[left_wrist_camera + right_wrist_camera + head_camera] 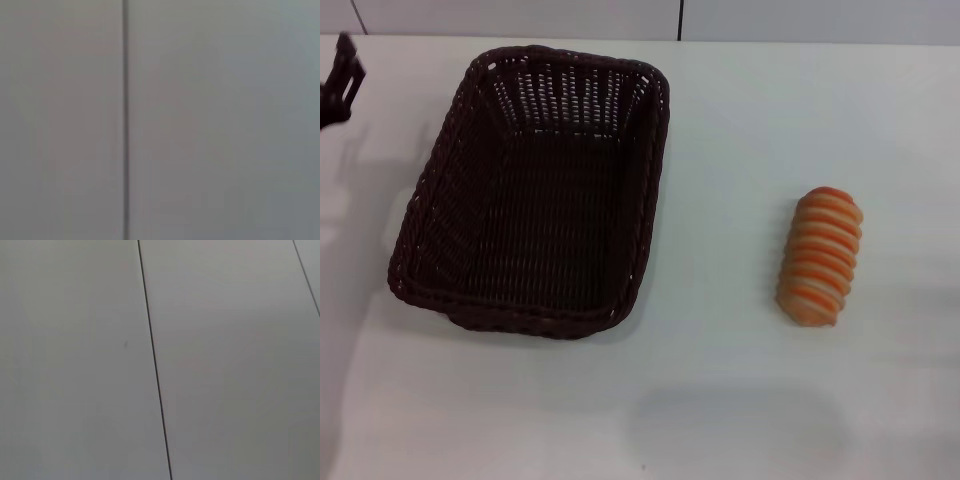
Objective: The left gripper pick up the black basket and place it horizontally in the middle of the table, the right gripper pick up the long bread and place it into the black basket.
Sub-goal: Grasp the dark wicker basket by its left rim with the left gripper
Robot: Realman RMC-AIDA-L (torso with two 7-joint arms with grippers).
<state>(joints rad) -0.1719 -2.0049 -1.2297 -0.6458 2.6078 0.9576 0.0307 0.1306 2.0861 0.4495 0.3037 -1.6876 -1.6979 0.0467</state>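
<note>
The black basket [535, 190] is a dark woven rectangle lying on the white table [720, 400], left of centre, long side running front to back, empty. The long bread [820, 257], orange-tan with pale ridges, lies on the table to the right, apart from the basket. My left gripper [340, 80] shows only as a black part at the far left edge, well clear of the basket's far left corner. My right gripper is out of view. Both wrist views show only plain grey panels with dark seams.
A grey wall with a panel seam [680, 20] runs behind the table's far edge. Bare table surface lies between the basket and the bread and along the front.
</note>
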